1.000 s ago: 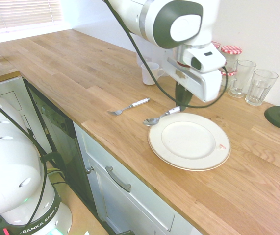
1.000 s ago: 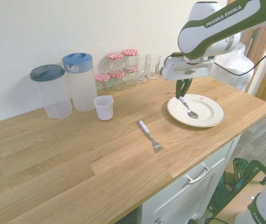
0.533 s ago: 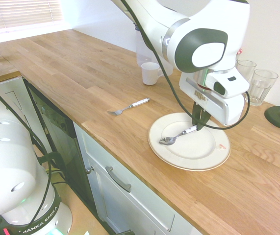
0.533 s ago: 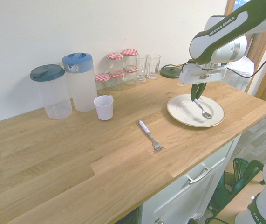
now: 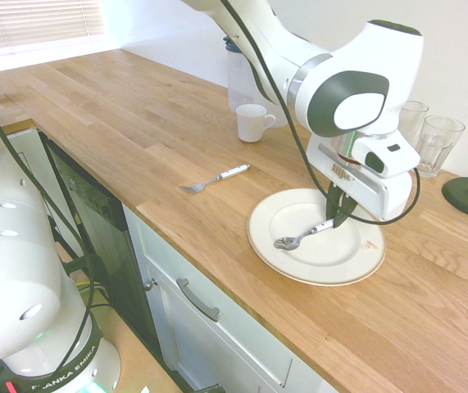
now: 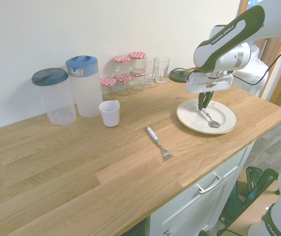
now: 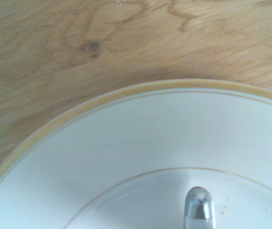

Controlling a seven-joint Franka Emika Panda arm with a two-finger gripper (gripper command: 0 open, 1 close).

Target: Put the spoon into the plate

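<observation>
1. The gripper (image 6: 202, 104) points down over the plate (image 6: 188, 117), fingers clamped on the spoon (image 6: 208, 118) handle.
2. The spoon slants down, its bowl at the plate's surface.
3. A fork (image 6: 158, 142) lies on the wooden counter (image 6: 81, 162), apart from the plate.

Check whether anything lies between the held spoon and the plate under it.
Nothing visible does. The gripper is shut on the spoon by its handle, right over the plate, whose surface below is bare. The fork lies off to the side on the counter.
</observation>
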